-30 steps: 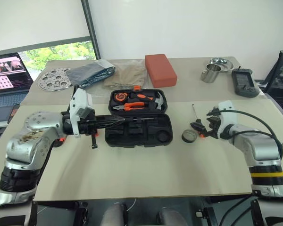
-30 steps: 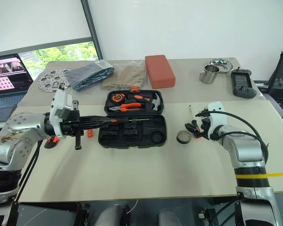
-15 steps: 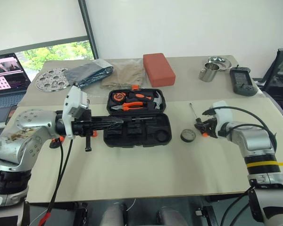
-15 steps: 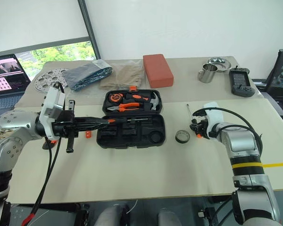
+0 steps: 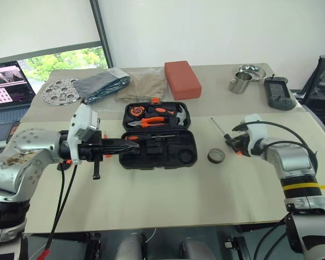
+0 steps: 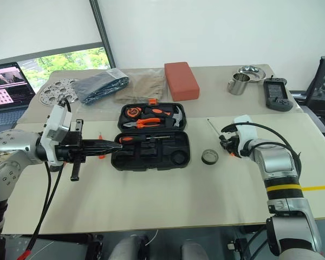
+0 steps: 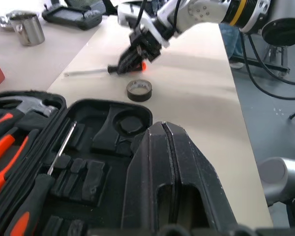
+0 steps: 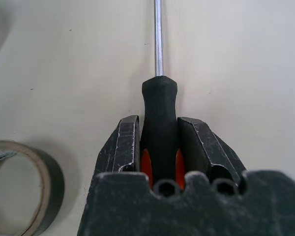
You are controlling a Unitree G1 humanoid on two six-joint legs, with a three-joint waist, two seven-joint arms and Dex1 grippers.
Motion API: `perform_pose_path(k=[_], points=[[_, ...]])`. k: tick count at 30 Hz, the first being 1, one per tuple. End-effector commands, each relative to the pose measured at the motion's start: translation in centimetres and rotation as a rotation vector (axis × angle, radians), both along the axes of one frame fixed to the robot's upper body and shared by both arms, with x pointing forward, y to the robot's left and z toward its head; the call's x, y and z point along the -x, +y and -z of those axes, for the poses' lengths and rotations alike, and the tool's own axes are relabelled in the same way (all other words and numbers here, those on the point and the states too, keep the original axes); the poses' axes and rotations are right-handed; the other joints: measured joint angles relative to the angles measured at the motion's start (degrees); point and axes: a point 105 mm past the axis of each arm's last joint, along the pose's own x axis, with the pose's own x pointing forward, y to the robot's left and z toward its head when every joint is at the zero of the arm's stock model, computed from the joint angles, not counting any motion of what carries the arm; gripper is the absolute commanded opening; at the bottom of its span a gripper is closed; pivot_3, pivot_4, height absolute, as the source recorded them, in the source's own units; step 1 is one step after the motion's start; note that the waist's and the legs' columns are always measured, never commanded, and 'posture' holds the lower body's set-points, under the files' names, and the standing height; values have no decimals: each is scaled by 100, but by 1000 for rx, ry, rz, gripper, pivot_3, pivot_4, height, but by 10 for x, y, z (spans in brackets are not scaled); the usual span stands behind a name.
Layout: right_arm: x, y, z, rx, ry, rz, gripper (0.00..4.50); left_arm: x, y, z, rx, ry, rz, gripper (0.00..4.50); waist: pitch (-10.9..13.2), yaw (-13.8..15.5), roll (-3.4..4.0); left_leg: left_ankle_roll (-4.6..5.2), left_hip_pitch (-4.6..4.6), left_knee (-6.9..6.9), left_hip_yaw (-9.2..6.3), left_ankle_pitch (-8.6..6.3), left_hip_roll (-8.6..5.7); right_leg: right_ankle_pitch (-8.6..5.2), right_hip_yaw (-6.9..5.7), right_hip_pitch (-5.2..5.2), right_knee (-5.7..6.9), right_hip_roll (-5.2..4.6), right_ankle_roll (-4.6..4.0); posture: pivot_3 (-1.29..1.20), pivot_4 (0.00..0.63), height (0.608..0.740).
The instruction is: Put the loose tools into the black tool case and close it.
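The right pincer [image 8: 159, 135] pinches a screwdriver [image 8: 158, 105] beside the tape roll [image 5: 216, 156]; the left pincer [image 7: 169, 147], pressed together, hovers over the open tool case [image 5: 173, 157].

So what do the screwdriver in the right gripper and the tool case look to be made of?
Screwdriver: bright, reflective shaft, likely steel; matte black handle with orange inlay, probably rubber or plastic. Tool case: dull black shell with moulded tool recesses, apparently plastic.

Even, bright, diffuse lighting; daylight enters through the window [image 5: 70, 59] at upper left. Shadows on the table [image 5: 168, 189] are soft. Near fingers in the wrist views appear slightly blurred.
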Motion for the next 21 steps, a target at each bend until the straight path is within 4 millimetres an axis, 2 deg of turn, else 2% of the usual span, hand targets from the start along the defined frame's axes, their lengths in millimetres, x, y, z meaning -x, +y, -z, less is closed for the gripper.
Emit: perform_pose_path(k=[1, 3, 5, 7, 8, 9, 10, 11, 12, 14, 17, 19, 21], points=[[-11, 26, -51, 50, -217, -171, 901, -2, 13, -5, -6, -34, -71, 0, 5, -35, 8, -2, 1, 0, 2, 1, 0, 0, 6, -5, 3, 2, 0, 0, 150, 740], [-11, 51, -58, 73, -254, -308, 901, -2, 21, 1, -13, -18, -118, 0, 7, -64, 9, -4, 2, 0, 1, 2, 5, 0, 6, -6, 3, 10, 0, 0, 150, 740], [-10, 77, -61, 92, -263, -437, 901, -6, 30, -1, 28, -32, -207, 0, 7, -107, 10, -5, 4, -1, 2, 3, 9, 0, 8, -7, 4, 11, -1, 0, 150, 740], [-10, 93, -61, 102, -262, -513, 901, -5, 34, -2, 43, -34, -243, 0, 10, -118, 6, -5, 2, 0, 3, 3, 14, 0, 9, -8, 6, 12, -1, 0, 150, 740], [-9, 103, -60, 107, -262, -566, 901, -2, 35, 0, 26, -28, -250, 548, 11, -125, 6, -5, 1, 2, 2, 3, 24, 0, 8, -9, 9, 12, -1, 0, 150, 740], [-8, 113, -59, 113, -267, -619, 901, 2, 37, 1, 14, -20, -252, 742, 11, -127, 7, -4, 1, 2, 3, 3, 26, 0, 8, -9, 10, 12, -1, 0, 150, 740], [-7, 121, -59, 118, -274, -665, 901, 4, 38, 2, 5, -16, -255, 1165, 12, -128, 7, -4, 2, 3, 5, 3, 24, 0, 9, -9, 14, 9, -1, 0, 150, 740], [-5, 128, -59, 123, -288, -713, 901, 7, 39, 3, 0, -13, -257, 1404, 14, -127, 8, -4, 2, 4, 6, 2, 23, 0, 9, -11, 19, 6, -1, 0, 150, 740], [-2, 135, -58, 124, -303, -775, 901, 11, 41, 4, -7, -2, -254, 1895, 16, -115, 8, -3, 2, 6, 7, 2, 22, 0, 8, -12, 24, 4, -1, 0, 150, 740], [2, 145, -52, 129, -289, -863, 901, 19, 44, 7, -25, 26, -249, 2514, 19, -101, 8, -1, 3, 6, 7, 1, 21, 0, 4, -13, 28, 1, -1, 0, 150, 740], [5, 159, -45, 122, -285, -964, 901, 29, 50, 9, -50, 53, -251, 3679, 21, -106, 8, 0, 6, 5, 7, 0, 23, 0, 1, -13, 35, 1, -2, 0, 150, 740], [6, 166, -34, 203, -279, -1050, 901, 32, 55, 11, -66, 59, -272, 4316, 22, -129, 8, 0, 12, 4, 9, 0, 27, 1, 0, -11, 38, 1, -5, 0, 150, 740], [6, 170, -26, 267, -268, -1107, 901, 33, 59, 11, -76, 54, -296, 4436, 23, -135, 9, -1, 18, 4, 8, 0, 28, 1, -1, -10, 43, 3, -8, 0, 150, 740]])
